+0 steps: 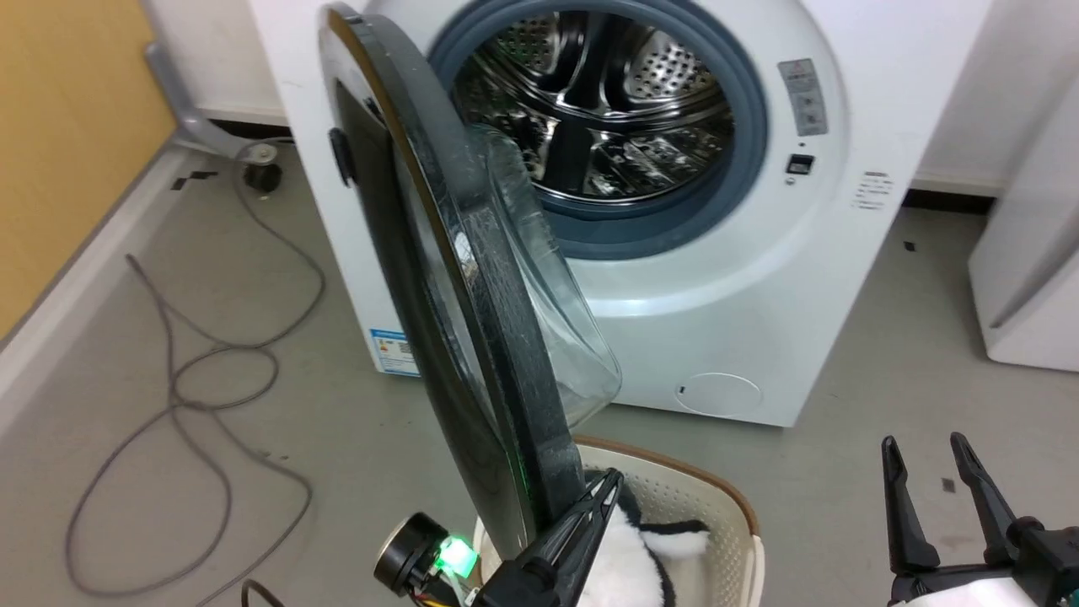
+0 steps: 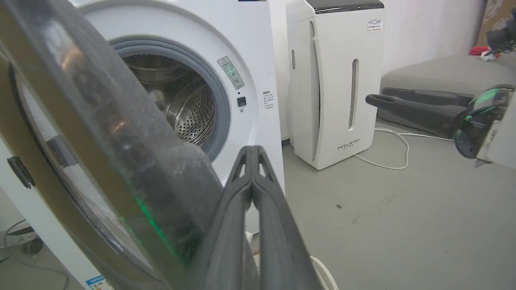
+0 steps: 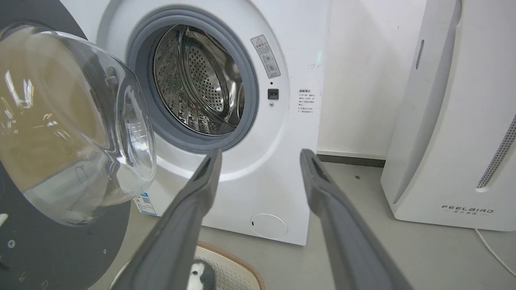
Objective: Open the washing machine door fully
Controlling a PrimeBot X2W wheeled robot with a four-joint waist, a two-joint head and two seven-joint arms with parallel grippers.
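Judged the step as mid-opening. Found the washing machine door (image 1: 506, 337) roughly halfway open, standing out edge-on in the head view from the left side of the washing machine (image 1: 759, 337) and well clear of the drum mouth (image 1: 607, 110).

Saw the left tool (image 1: 609, 485) with its two fingers pinched together on nothing, set at the door's lowest edge on the inner side. Placed the tips against or just beside the dark grey rim, but could not settle true contact from either view. Saw the right tool (image 1: 925, 447) with fingers spread and empty, low at the right over the floor, well apart from the door.

Reckoned the next move to call for a steady push by the left tool on the inner rim, outward and to the left along the hinge's arc, until the door lies back beside the machine's front. Thought it wise to mind the rim's curve, where closed fingers could slide off, and the beige basket (image 1: 716, 497) sitting right under the door's lower edge with a black-and-white plush thing (image 1: 641, 548) inside.

Noted a glossy black outer face, a thick, dusty-looking dark grey inner rim, and a clear glass bowl bulging toward the drum, showing reflections.
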